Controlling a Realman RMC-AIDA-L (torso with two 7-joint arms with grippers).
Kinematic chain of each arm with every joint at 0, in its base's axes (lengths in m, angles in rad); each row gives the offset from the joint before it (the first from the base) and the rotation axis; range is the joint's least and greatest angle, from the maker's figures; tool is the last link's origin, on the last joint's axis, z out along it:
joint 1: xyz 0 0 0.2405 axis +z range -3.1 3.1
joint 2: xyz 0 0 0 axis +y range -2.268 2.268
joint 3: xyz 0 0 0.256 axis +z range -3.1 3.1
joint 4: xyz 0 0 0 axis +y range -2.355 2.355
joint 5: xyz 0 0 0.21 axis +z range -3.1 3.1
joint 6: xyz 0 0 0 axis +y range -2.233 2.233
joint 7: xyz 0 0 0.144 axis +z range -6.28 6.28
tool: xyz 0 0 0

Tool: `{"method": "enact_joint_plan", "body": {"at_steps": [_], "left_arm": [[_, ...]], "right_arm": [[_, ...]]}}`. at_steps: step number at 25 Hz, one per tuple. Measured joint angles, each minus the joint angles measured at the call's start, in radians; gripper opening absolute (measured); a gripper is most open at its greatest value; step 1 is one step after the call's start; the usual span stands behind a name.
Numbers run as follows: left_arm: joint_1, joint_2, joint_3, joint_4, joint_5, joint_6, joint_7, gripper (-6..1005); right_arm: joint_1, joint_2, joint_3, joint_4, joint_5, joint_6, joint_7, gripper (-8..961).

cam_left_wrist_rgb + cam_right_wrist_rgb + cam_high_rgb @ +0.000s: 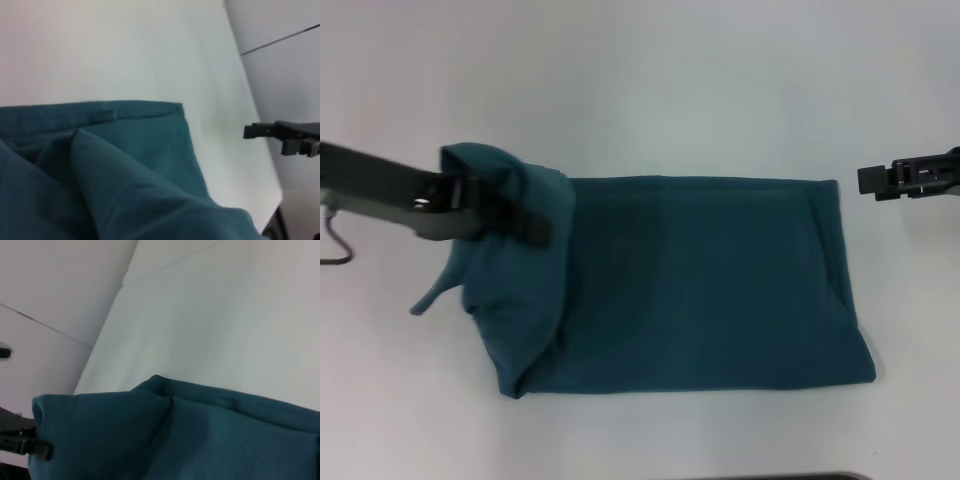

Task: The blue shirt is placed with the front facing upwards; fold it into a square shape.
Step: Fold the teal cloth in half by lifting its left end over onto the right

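Blue shirt (700, 290): lay folded on white table (640, 90), left end lifted.
Left gripper (525, 215): pinched that raised fold.
Right gripper (870, 180): hovered beyond shirt's right edge; fingers open.
Left wrist view: also showed right gripper from across the table.

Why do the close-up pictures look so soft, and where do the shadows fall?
Head view: even, flat light, only a faint shadow under the blue shirt and the left gripper. Left wrist view: the nearest cloth fold is out of focus; the right gripper is a dark silhouette. Right wrist view: the table looks pale, no glare.
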Motion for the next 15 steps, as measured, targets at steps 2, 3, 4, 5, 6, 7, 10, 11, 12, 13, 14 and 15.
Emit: {"method": "enact_joint_plan", "body": {"at_steps": [2, 3, 4, 5, 6, 7, 10, 11, 12, 13, 14, 15], "left_arm": [[-0.012, -0.015, 0.062, -0.023, 0.016, -0.035, -0.047, 98], [-0.02, -0.024, 0.092, -0.029, 0.028, -0.055, -0.066, 98], [-0.026, -0.031, 0.117, -0.033, 0.041, -0.077, -0.084, 98], [-0.037, -0.038, 0.149, -0.035, 0.056, -0.101, -0.104, 98], [-0.044, -0.042, 0.168, -0.035, 0.065, -0.117, -0.118, 98], [-0.057, -0.047, 0.209, -0.034, 0.075, -0.148, -0.147, 97], [-0.086, -0.052, 0.317, -0.031, 0.075, -0.213, -0.215, 95], [-0.094, -0.054, 0.351, -0.031, 0.073, -0.236, -0.239, 95], [-0.106, -0.057, 0.401, -0.028, 0.063, -0.275, -0.265, 94], [-0.113, -0.059, 0.422, -0.023, 0.05, -0.291, -0.271, 94], [-0.113, -0.059, 0.422, -0.023, 0.05, -0.291, -0.271, 94], [-0.118, -0.06, 0.44, -0.016, 0.029, -0.307, -0.272, 94]], "right_arm": [[0.005, 0.003, -0.02, 0.002, -0.001, 0.016, 0.0, 851], [0.005, 0.003, -0.02, 0.002, -0.001, 0.016, 0.0, 850], [0.006, 0.005, -0.025, 0.002, -0.001, 0.019, 0.001, 850], [0.007, 0.007, -0.027, 0.003, -0.001, 0.021, 0.001, 849], [0.008, 0.008, -0.028, 0.002, -0.001, 0.025, 0.001, 848], [0.009, 0.01, -0.029, 0.002, -0.001, 0.033, 0.001, 847], [0.01, 0.01, -0.029, 0.003, 0.0, 0.043, 0.003, 845], [0.011, 0.01, -0.029, 0.004, 0.0, 0.048, 0.004, 844], [0.013, 0.011, -0.028, 0.006, 0.0, 0.055, 0.004, 844], [0.013, 0.011, -0.028, 0.006, 0.0, 0.055, 0.004, 843], [0.016, 0.011, -0.029, 0.007, 0.0, 0.058, 0.004, 842], [0.018, 0.012, -0.029, 0.01, 0.0, 0.061, 0.003, 841]]}}
